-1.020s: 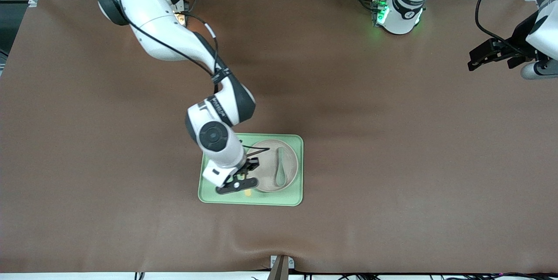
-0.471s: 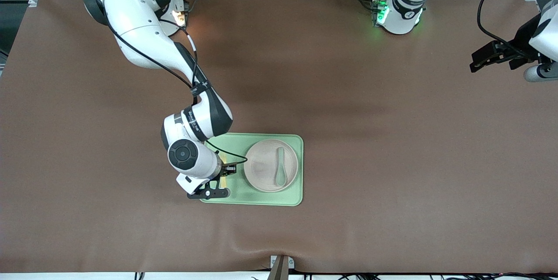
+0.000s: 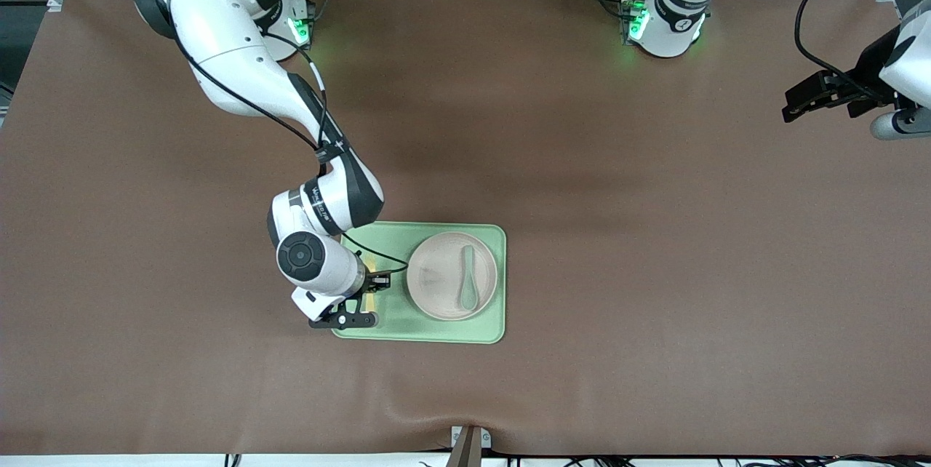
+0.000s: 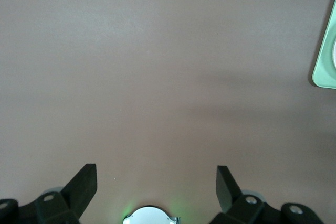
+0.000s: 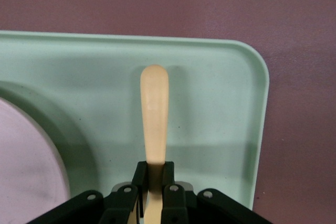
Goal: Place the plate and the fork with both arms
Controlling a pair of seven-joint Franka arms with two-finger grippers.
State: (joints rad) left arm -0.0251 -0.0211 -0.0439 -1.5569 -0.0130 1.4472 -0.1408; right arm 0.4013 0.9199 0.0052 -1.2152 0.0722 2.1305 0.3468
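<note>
In the front view, the light-green tray [image 3: 436, 332] lies near the middle of the bench, closer to the edge by the front camera. The plate [image 3: 440, 292] sits in the tray, on the half toward the left arm's end, and a grey-green spoon [image 3: 468, 279] rests on it. The right gripper [image 3: 366, 291] is over the tray's other half, toward the right arm's end. Only a thin yellow strip of the fork [image 3: 370, 301] shows beside the black fingers. The left gripper [image 3: 807, 97] hangs high over the bare bench toward the left arm's end and waits.

In the left wrist view, the left gripper [image 4: 156, 179] has its fingers wide apart with nothing between them. Below is bare brown bench, and one corner of the tray [image 4: 325, 64] shows at the picture's edge.

In the right wrist view, the right gripper [image 5: 152, 182] is closed narrow on the fork [image 5: 154, 116], whose handle points out over the tray floor [image 5: 210, 124], beside the plate's rim [image 5: 52, 150].

The risks, in my judgement: the grip is on one end only, so the fork may pivot or slip. If it is released from too high, it may bounce toward the tray's raised edge or against the plate.
</note>
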